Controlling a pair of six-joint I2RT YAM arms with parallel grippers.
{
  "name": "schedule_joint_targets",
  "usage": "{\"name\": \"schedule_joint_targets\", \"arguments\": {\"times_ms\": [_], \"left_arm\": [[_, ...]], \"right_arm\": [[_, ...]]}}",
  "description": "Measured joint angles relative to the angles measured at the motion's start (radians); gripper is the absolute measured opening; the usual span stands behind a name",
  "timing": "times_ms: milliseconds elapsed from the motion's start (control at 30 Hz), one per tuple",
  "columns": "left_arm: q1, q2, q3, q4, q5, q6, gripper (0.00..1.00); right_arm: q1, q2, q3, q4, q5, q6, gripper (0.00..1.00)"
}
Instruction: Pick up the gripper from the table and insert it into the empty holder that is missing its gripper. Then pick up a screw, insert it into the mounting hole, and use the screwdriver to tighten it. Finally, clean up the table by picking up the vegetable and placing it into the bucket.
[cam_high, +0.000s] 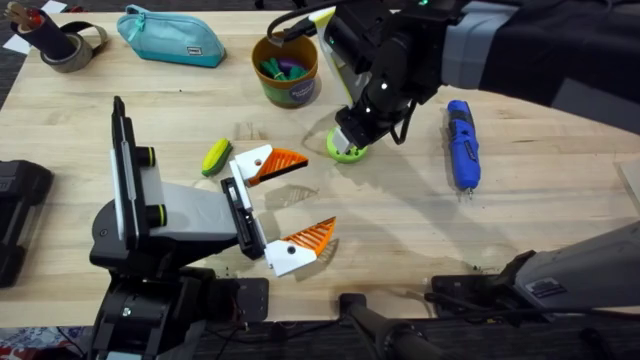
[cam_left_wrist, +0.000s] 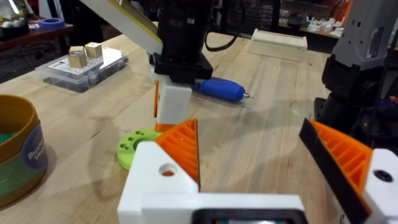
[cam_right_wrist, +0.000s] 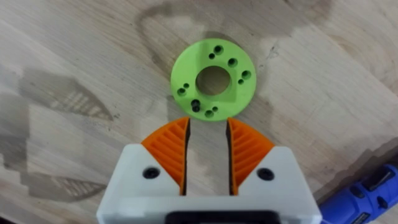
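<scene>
The blue screwdriver (cam_high: 461, 145) (cam_left_wrist: 221, 89) (cam_right_wrist: 367, 193) lies on the table at the right. Left of centre rests the yellow-and-green vegetable (cam_high: 215, 157), close to my left gripper's upper finger. The orange-brown bucket (cam_high: 285, 70) (cam_left_wrist: 18, 155) stands at the back with green and purple items inside. My right gripper (cam_high: 350, 135) (cam_right_wrist: 208, 124) hangs just over a lime-green disc with holes (cam_high: 347, 152) (cam_right_wrist: 212, 79) (cam_left_wrist: 134, 146), its pads a narrow gap apart and empty. My left gripper (cam_high: 318, 192) (cam_left_wrist: 249, 134) is wide open and empty. The holder is out of view; a black screw stands in a hole of the disc.
A teal zip pouch (cam_high: 170, 35) and a tape roll (cam_high: 65, 42) lie at the back left. A clear parts box (cam_left_wrist: 81, 65) sits farther off. A black block (cam_high: 15, 215) is at the left edge.
</scene>
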Motion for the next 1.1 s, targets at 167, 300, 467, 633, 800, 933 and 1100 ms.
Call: {"name": "schedule_joint_targets", "arguments": {"times_ms": [167,300,467,633,800,933,1100], "left_arm": [[0.000,0.000,0.000,0.000,0.000,0.000,0.992],[0.000,0.000,0.000,0.000,0.000,0.000,0.992],[0.000,0.000,0.000,0.000,0.000,0.000,0.992],[0.000,0.000,0.000,0.000,0.000,0.000,0.992],[0.000,0.000,0.000,0.000,0.000,0.000,0.992],[0.000,0.000,0.000,0.000,0.000,0.000,0.992],[0.000,0.000,0.000,0.000,0.000,0.000,0.992]], "right_arm": [[0.000,0.000,0.003,-0.008,-0.003,0.001,0.340],[0.000,0.000,0.003,-0.008,-0.004,0.001,0.340],[0.000,-0.001,0.003,-0.008,-0.004,0.001,0.340],[0.000,-0.025,0.003,-0.009,-0.005,0.001,0.340],[0.000,-0.086,0.003,-0.030,-0.007,0.002,0.340],[0.000,-0.129,0.003,-0.034,-0.007,0.008,0.340],[0.000,-0.165,-0.022,0.001,-0.007,0.013,0.340]]}}
